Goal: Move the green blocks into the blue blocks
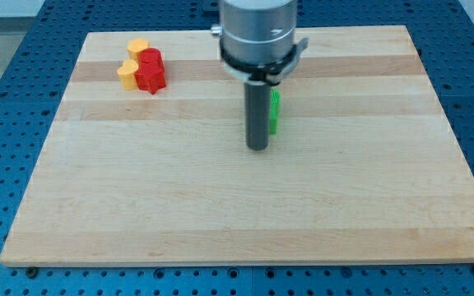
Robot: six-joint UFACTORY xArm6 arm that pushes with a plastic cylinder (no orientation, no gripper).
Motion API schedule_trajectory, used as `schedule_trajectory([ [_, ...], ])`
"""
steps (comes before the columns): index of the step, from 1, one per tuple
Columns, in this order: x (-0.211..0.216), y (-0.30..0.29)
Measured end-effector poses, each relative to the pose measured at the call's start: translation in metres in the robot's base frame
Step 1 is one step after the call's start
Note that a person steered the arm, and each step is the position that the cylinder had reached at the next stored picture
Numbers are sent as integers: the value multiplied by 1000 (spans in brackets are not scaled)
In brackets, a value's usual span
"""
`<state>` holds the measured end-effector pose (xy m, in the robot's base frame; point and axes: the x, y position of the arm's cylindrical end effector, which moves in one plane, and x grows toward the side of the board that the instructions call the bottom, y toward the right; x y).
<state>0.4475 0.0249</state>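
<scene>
My tip [257, 147] is near the middle of the wooden board [179, 205]. A green block [274, 112] shows as a thin strip just to the right of the rod, mostly hidden behind it; its shape cannot be made out. The tip is at the green block's lower left, close to it or touching it. No blue block shows in the view; the rod and the arm's grey head [259, 33] hide part of the board's top middle.
At the view's top left, two yellow blocks [137, 47] [127, 73] and two red blocks [151, 58] [151, 77] sit clustered together. Around the board is a blue perforated table [6, 57].
</scene>
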Motion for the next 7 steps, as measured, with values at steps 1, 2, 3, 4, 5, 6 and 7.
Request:
schedule_trajectory([
  [1,-26,21],
  [2,-51,19],
  [3,-64,13],
  [4,-81,12],
  [5,-106,12],
  [6,-115,12],
  [7,-112,19],
])
